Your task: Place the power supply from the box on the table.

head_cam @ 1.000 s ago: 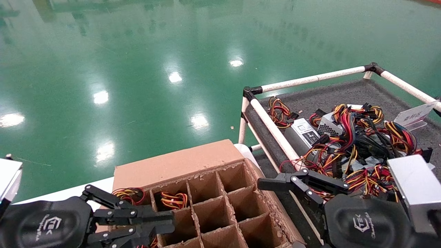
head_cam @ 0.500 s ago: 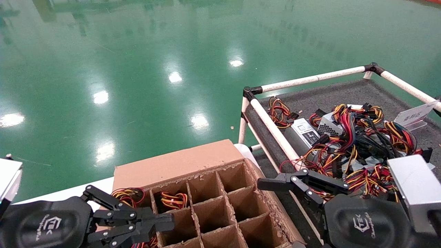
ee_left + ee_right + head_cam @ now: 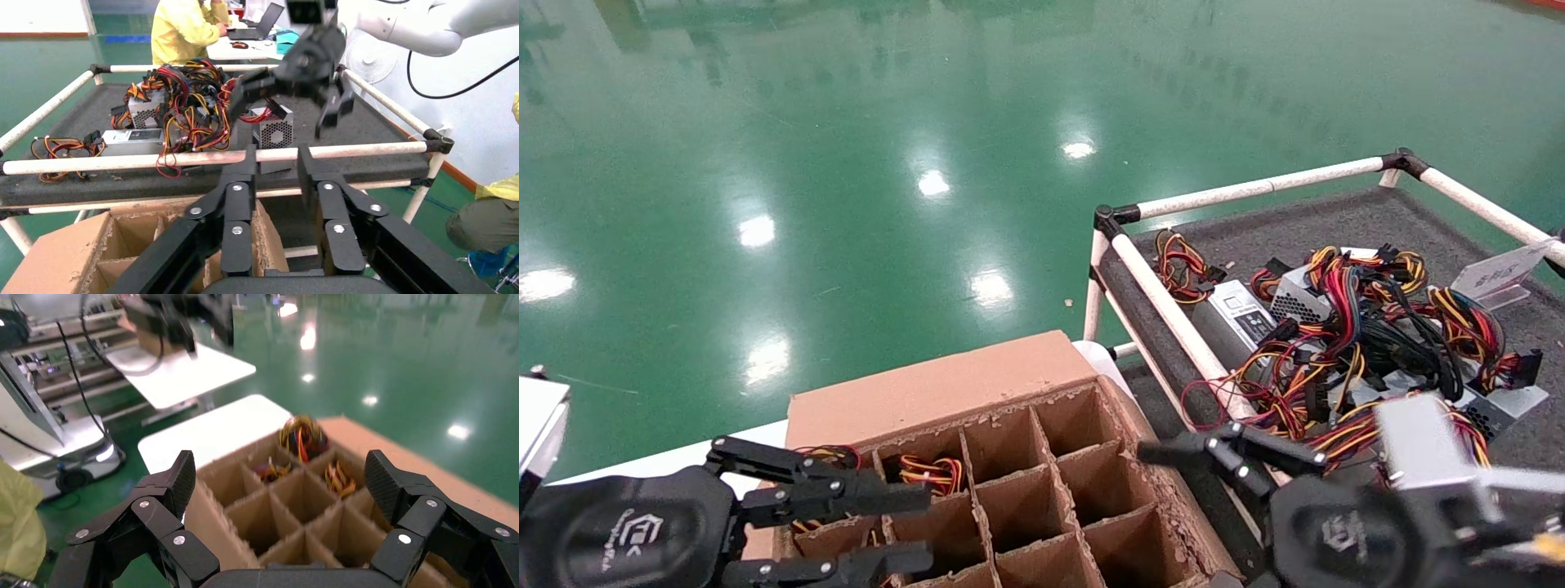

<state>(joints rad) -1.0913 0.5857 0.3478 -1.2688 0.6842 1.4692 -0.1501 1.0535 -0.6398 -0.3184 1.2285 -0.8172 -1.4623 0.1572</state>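
The box sits at the front with its grid of cardboard cells. Red, yellow and black wires of a power supply show in a far-left cell, and another bundle fills the corner cell; the metal bodies are hidden. My left gripper is just starting to open at the box's left cells, with nothing between its fingers. My right gripper hangs wide open and empty at the box's right edge. The table lies to the right.
Several power supplies with tangled wires are piled on the table behind a white pipe rail. A clear sign holder stands at its right edge. Glossy green floor lies beyond. People in yellow sit behind the table.
My left gripper's fingers have begun to spread apart from nearly shut. The right arm has shifted left toward the box and is blurred by motion.
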